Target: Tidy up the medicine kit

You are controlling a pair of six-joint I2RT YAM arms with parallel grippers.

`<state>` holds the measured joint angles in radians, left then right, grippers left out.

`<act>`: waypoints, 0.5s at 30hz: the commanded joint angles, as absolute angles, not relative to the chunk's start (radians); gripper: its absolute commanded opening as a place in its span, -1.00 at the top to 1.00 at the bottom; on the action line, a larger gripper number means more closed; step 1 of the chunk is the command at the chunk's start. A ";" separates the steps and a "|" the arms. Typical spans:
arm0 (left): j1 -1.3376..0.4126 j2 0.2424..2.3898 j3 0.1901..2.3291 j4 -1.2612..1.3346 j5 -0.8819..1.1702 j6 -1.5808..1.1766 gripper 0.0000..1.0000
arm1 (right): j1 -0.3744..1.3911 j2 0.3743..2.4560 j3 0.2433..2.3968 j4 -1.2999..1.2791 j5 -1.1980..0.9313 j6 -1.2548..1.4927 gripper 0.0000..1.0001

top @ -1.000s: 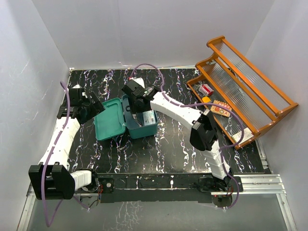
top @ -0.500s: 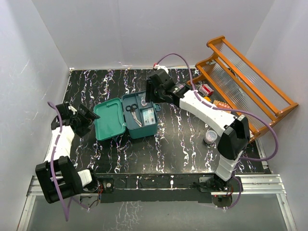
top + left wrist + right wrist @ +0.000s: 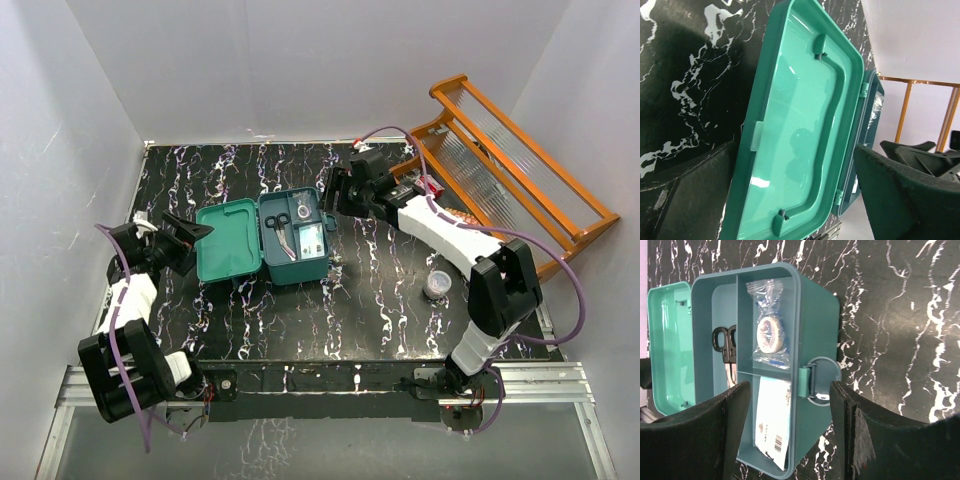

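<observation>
Looking down from the top view, the medicine kit (image 3: 232, 245) sits open left of the bench's (image 3: 380, 320) middle. The right wrist view adds a bagged tape roll (image 3: 771, 335), while the left wrist only gets the lid's (image 3: 795, 115) inside. Left gripper (image 3: 795, 150) and right gripper (image 3: 790, 385) both gape, empty.

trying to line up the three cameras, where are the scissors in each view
top external: scissors lie in the left side of the open green box, mid-table.
left wrist: not in it; the lid takes up most of the picture.
right wrist: scissors left of centre, in the narrow compartment beside the bagged roll.
shared landmark: the open lid.
</observation>
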<state>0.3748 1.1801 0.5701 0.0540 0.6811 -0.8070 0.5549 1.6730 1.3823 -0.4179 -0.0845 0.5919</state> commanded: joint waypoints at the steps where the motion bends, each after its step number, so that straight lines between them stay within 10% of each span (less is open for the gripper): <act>1: 0.390 1.176 0.569 0.132 0.807 -0.844 -0.97 | 0.560 1.677 1.363 -0.260 -0.183 0.608 -0.26; 15: 0.398 1.173 0.696 0.056 0.943 -0.807 -0.94 | 0.558 1.713 1.338 -0.210 -0.248 0.627 -0.25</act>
